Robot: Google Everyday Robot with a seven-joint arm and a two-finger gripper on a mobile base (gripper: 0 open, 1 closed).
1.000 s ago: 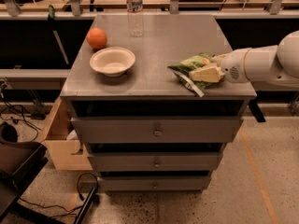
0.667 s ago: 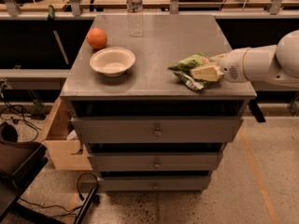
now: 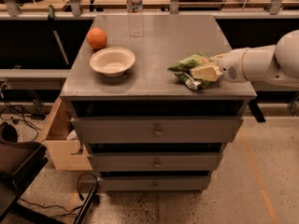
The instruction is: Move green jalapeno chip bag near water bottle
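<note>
Camera view: no lettering was legible on the crumpled green bag [image 3: 188, 62] clasped by the gripper [image 3: 200, 73], centre right.

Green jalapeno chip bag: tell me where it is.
In the camera view, the green jalapeno chip bag lies at the front right of the cabinet top, with the gripper on it, far from the water bottle at the back edge.

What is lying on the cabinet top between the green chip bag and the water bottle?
Nothing: in the camera view only bare cabinet top lies between the green jalapeno chip bag and the water bottle. The gripper is at the bag.
</note>
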